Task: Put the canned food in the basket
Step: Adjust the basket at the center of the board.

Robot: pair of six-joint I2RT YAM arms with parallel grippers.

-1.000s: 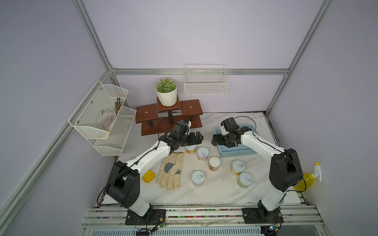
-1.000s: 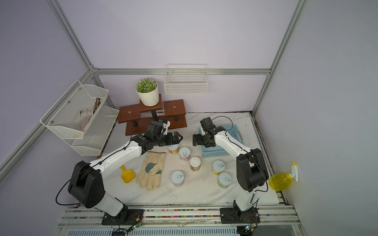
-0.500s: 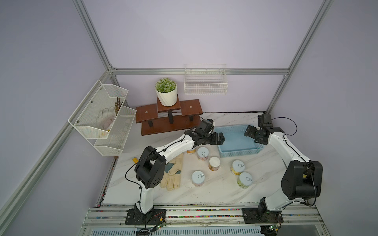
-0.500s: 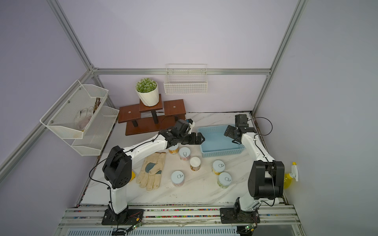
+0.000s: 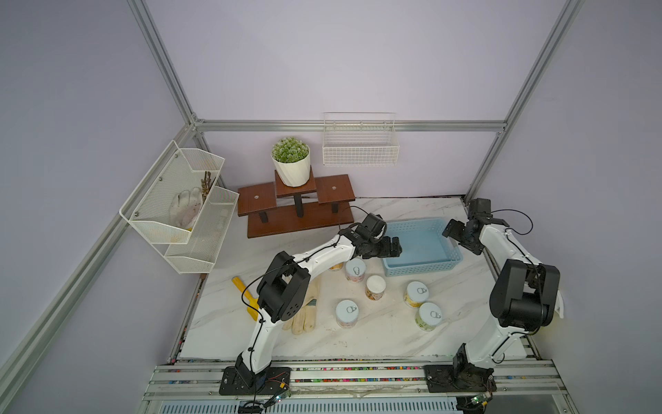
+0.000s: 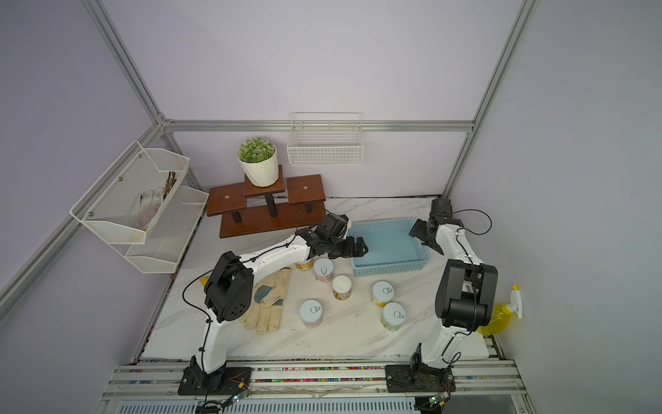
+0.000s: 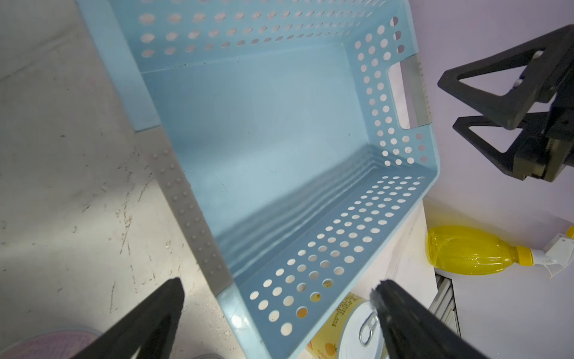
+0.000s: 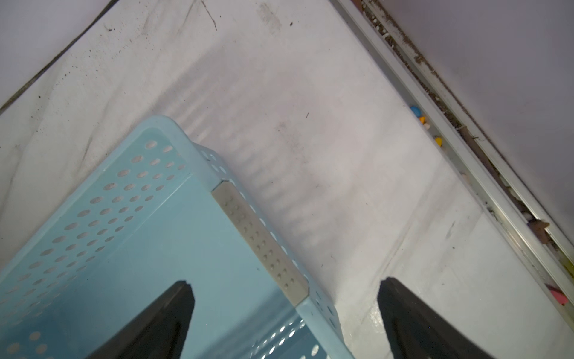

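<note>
Left wrist view: can [image 7: 354, 332] label illegible; left hand [image 7: 278, 284], right hand [image 7: 448, 104] gape empty.

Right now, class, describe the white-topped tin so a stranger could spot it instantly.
Start at the light blue basket on the marble table. Beside its front left corner stands the white-topped tin. The pull-tab tins around it have silvery lids; its top alone is plain white.

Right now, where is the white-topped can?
In both top views the white-topped can stands in front of the left end of the blue basket, beside a pull-tab can.
</note>
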